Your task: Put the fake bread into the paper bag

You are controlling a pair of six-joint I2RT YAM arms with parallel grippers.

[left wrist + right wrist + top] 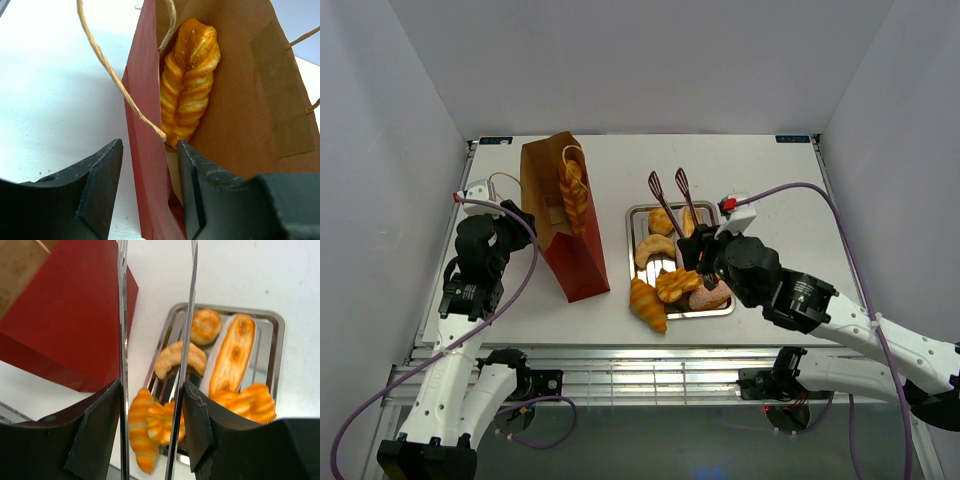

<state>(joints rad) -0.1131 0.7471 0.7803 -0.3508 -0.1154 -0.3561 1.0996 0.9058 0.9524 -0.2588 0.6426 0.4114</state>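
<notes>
The red paper bag (565, 225) stands left of centre with one golden braided loaf (572, 195) inside; the loaf also shows in the left wrist view (189, 82). My left gripper (517, 222) is open and straddles the bag's wall (145, 150), one finger outside and one inside, with gaps on both sides. My right gripper (705, 250) is half open on the metal tongs (670, 200), whose arms (122, 340) lie along its fingers. The tongs are spread and hold nothing. More fake bread lies on the silver tray (638, 212), under my right gripper (152, 405).
On the tray (277, 340) lie a croissant (175, 357), a round roll (206, 325), a long loaf (232, 352) and a braided piece (247, 402). A pinkish piece (712, 296) sits at its near right. An orange croissant (648, 305) lies off its near-left corner. The bag (75, 315) stands left of the tray.
</notes>
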